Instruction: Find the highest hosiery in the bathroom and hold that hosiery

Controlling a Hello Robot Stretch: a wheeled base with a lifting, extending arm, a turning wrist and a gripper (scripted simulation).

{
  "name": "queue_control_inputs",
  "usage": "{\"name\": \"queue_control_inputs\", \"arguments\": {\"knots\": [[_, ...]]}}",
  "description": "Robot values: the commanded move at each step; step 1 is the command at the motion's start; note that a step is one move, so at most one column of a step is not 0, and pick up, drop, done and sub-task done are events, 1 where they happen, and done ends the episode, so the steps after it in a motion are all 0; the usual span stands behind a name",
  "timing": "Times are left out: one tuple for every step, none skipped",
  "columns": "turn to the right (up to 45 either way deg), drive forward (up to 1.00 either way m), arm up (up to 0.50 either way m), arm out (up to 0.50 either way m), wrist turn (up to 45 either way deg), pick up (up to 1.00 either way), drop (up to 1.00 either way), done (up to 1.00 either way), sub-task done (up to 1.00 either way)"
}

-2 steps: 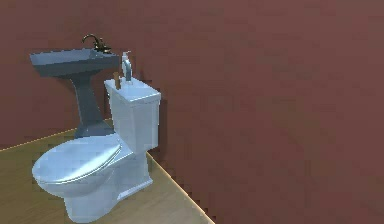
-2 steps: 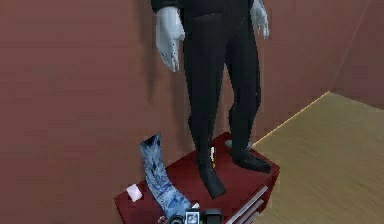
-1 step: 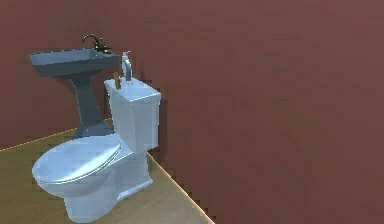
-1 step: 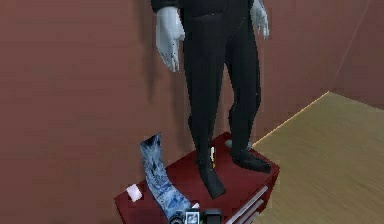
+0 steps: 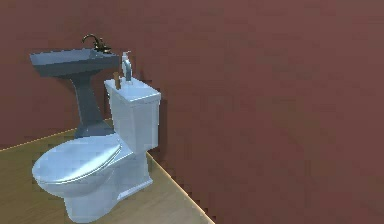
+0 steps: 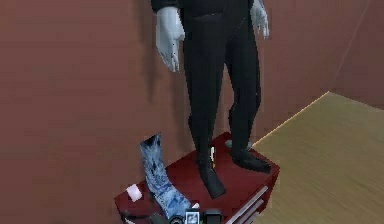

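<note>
In the arm side view a blue and white patterned sock-like piece (image 6: 153, 168) stands upright at the left end of a low red box (image 6: 245, 172). Just below it, at the bottom edge, I see the gripper (image 6: 160, 212) as a dark body beside a white marked square (image 6: 183, 215). The piece and the box lie right behind its far end, so I cannot tell whether it holds anything. A mannequin (image 6: 215, 70) in black legwear with pale hands stands on the same box.
A small pink-white scrap (image 6: 133, 192) lies on the box's left corner. The forward view has a white toilet (image 5: 95, 170), a bottle (image 5: 127, 68) on its tank, and a dark pedestal sink (image 5: 70, 62) against the dark red wall. Wooden floor lies to the arm side view's right.
</note>
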Motion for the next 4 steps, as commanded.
{"name": "queue_control_inputs", "arguments": {"knots": [[0.0, 0.00, 0.00, 0.00, 42.0, 0.00, 0.00, 0.00, 0.00], [0.0, 0.00, -0.30, 0.00, 0.0, 0.00, 0.00, 0.00, 0.00], [0.0, 0.00, 0.00, 0.00, 0.0, 1.00, 0.00, 0.00, 0.00], [0.0, 0.00, 0.10, 0.00, 0.0, 0.00, 0.00, 0.00, 0.00]]}}
